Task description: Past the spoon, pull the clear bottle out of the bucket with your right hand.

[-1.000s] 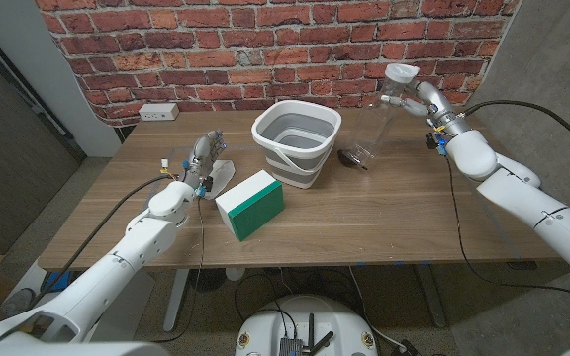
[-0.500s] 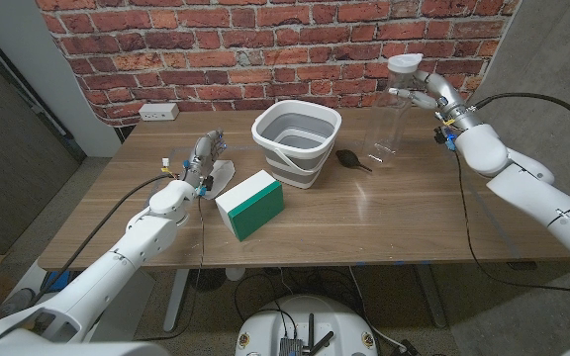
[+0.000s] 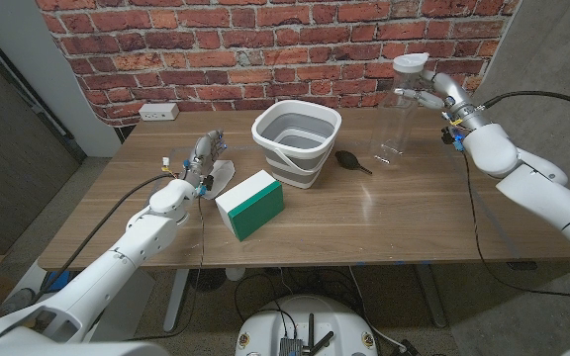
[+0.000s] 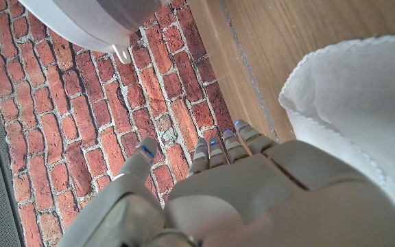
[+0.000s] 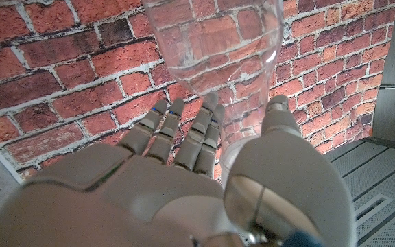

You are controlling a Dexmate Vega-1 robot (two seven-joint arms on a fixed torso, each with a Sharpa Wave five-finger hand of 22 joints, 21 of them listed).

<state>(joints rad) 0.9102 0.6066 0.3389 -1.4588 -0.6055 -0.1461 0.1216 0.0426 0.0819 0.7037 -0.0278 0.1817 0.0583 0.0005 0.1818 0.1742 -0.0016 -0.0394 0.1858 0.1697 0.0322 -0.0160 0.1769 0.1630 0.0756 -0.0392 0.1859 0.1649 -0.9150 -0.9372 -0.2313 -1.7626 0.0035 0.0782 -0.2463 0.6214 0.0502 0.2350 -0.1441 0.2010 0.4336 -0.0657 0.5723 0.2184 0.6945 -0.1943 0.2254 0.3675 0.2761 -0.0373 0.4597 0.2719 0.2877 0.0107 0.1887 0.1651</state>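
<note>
R hand [image 3: 441, 96] gripping clear bottle [image 3: 399, 114]

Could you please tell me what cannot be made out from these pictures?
- Bottle base, head view: too clear to tell whether it touches the table.
- Bucket inside, head view: near wall hides part of its floor.
- Cloth, head view: left robot hand covers part.
- Spoon: too small for detail.

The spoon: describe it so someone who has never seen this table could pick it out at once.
Start at the grey and white bucket in the middle of the wooden table, in front of the brick wall. Just beside it, toward the robot's right, lies the spoon on the bare wood. It is small and dark, lying low, unlike the tall clear bottle that the right hand holds beyond it.
</note>
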